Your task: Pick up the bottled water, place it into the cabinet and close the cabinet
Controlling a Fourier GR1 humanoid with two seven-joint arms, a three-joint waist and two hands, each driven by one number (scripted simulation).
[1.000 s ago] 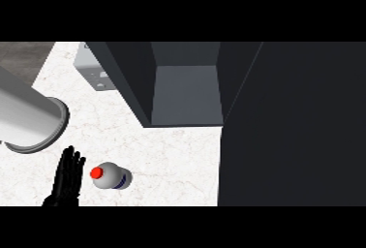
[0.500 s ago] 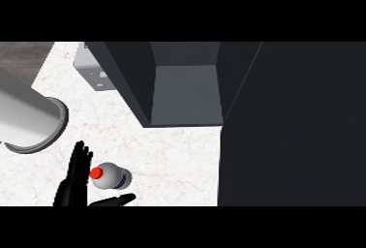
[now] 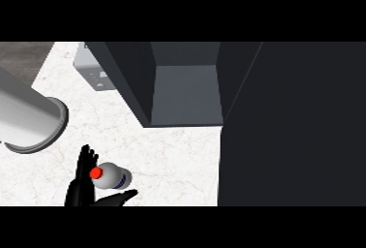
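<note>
— What's around the bottle?

— I see the bottled water upright on the white counter, red cap up. The open cabinet sits beyond it, well apart; its dark door walls off the right. A grey cylinder lies at left.

— And your hand?

— My left hand is spread open beside the bottle, fingers at its left, thumb below, not yet closed. Since half a second ago it has moved slightly right, closer to the bottle.
</note>
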